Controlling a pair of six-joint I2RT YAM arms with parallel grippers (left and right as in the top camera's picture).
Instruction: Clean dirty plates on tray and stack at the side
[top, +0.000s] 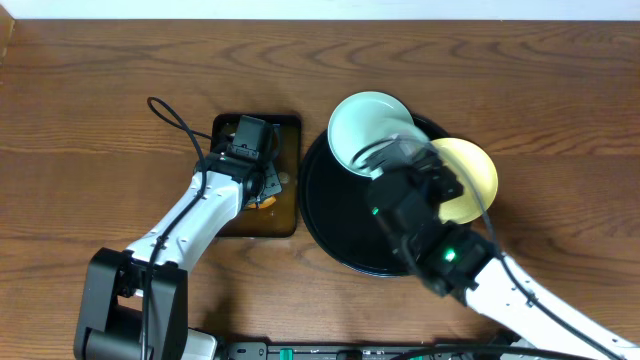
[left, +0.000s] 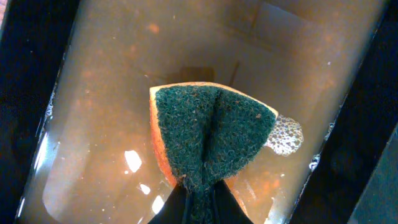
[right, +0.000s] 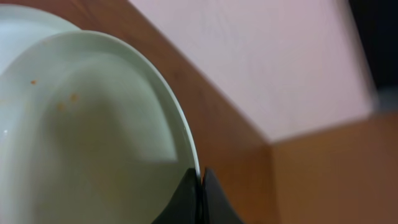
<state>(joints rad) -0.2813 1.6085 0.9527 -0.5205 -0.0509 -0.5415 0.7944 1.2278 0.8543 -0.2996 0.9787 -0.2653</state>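
Right gripper (right: 200, 182): jaws pinching the rim of a mint plate (right: 93, 137), which is held tilted over the upper part of the tray (top: 335, 235), with faint orange specks on its face. Left gripper (left: 199, 204): jaws pinching the sponge (left: 211, 134) in the pan (top: 287, 215) of brown water. The pan sits just left of the tray, so the sponge's path to the plate probably runs rightward. Yellow plate (top: 480, 175) leans on the tray's right rim; the wooden desk (top: 100, 100) carries all of it, with little room between pan and tray.

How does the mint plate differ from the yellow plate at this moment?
The mint plate is pale green-blue; the yellow plate is pale yellow. The mint plate is pinched at its rim by the right gripper, jaws shut; the yellow plate is held by nothing. Both are small, round and over the black tray.
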